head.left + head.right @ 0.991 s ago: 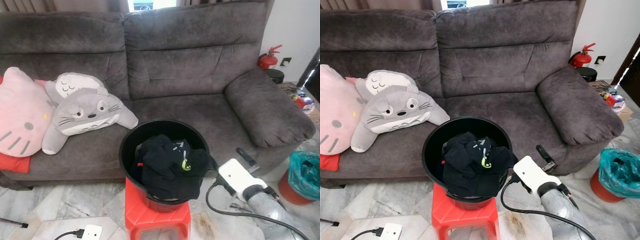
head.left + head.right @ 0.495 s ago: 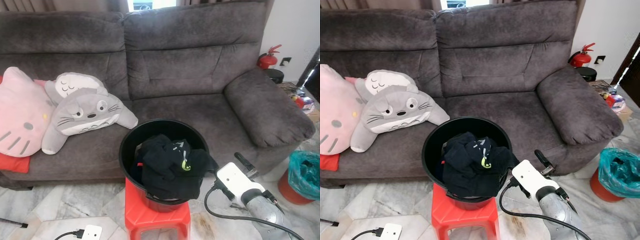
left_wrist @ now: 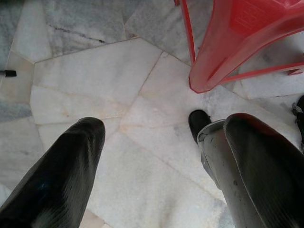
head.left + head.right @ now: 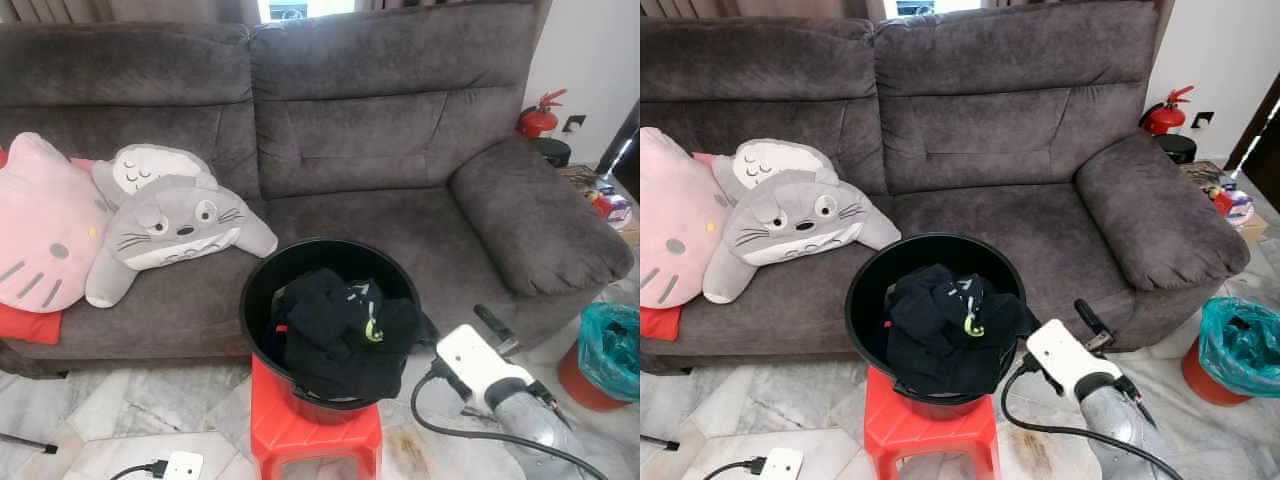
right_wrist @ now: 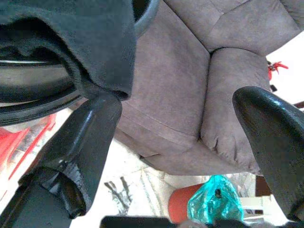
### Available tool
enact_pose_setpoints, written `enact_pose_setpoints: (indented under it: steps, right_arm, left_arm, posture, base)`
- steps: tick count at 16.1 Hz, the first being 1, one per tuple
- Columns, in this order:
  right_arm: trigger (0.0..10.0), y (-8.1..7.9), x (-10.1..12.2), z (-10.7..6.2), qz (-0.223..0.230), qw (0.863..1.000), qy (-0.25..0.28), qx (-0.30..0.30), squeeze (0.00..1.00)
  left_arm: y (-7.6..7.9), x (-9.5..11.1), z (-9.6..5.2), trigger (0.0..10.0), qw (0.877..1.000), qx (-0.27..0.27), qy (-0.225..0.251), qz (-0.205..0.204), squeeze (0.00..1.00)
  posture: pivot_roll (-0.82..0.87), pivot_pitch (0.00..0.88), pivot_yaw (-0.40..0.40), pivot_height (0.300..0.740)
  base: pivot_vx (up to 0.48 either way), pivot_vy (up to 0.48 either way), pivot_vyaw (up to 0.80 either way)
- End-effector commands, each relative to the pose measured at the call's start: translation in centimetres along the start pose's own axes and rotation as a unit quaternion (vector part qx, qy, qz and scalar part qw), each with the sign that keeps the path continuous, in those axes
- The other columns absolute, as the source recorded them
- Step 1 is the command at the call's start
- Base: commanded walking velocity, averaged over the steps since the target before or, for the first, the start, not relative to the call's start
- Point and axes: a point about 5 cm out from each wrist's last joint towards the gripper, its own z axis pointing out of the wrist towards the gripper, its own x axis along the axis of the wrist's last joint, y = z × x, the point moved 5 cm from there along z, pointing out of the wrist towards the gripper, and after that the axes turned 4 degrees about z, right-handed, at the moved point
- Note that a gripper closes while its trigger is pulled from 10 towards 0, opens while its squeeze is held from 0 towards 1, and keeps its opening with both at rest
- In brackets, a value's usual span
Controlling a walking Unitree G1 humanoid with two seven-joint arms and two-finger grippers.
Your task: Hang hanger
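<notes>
From the head views, the right jaws (image 4: 1092,333) sit just beside the round black bucket (image 4: 262,290), which stands on a red plastic stool (image 4: 300,435) in front of a soft grey sofa (image 4: 400,130). Dark floppy clothes (image 4: 340,330) are piled in the bucket. I see no hanger, so I cannot tell where it is; maybe under the clothes. The left wrist view shows the left jaws (image 3: 156,156) spread wide, holding nothing, over a smooth, hard marble floor (image 3: 95,85). The right wrist view shows the right jaws spread wide too, with one finger (image 5: 90,137) right under a fold of cloth that hangs over the rim. They could snag the soft cloth and tip the bucket off the small stool.
</notes>
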Motion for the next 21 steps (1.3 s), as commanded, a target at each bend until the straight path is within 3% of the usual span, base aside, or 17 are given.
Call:
enact_pose_setpoints:
  steps: [1, 9, 15, 18, 21]
  right_arm:
    - [10.0, 0.8, 0.4, 0.0, 0.000, 1.000, 0.006, -0.017, 0.00]
    - [10.0, 1.3, 1.2, 0.2, 0.000, 0.999, 0.025, -0.035, 0.00]
    - [10.0, 0.8, 3.5, 0.1, 0.011, 0.996, 0.088, -0.020, 0.00]
    - [10.0, 1.6, 4.3, -0.8, 0.018, 0.992, 0.113, -0.056, 0.00]
    - [10.0, 2.7, 3.0, -2.9, 0.028, 0.986, 0.093, -0.132, 0.00]
  left_arm:
    - [-0.4, -0.8, -0.1, 10.0, 1.000, 0.003, -0.013, 0.003, 0.00]
    - [-0.2, -0.8, -0.1, 10.0, 1.000, 0.001, -0.014, 0.005, 0.00]
    - [-0.3, -0.7, -0.1, 10.0, 1.000, 0.003, -0.013, 0.006, 0.00]
    - [-0.2, -0.8, -0.2, 10.0, 1.000, 0.003, -0.012, 0.006, 0.00]
    - [-0.2, -0.8, -0.2, 10.0, 1.000, 0.003, -0.013, 0.007, 0.00]
  posture:
    - [-0.22, 0.000, 0.031, 0.740]
    - [-0.22, 0.000, 0.032, 0.740]
    - [-0.22, 0.000, 0.030, 0.740]
    - [-0.22, 0.000, 0.030, 0.740]
    - [-0.22, 0.000, 0.030, 0.740]
  base:
    - [0.000, 0.000, 0.00]
    - [0.000, 0.000, 0.00]
    - [0.000, 0.000, 0.00]
    - [0.000, 0.000, 0.00]
    - [0.000, 0.000, 0.00]
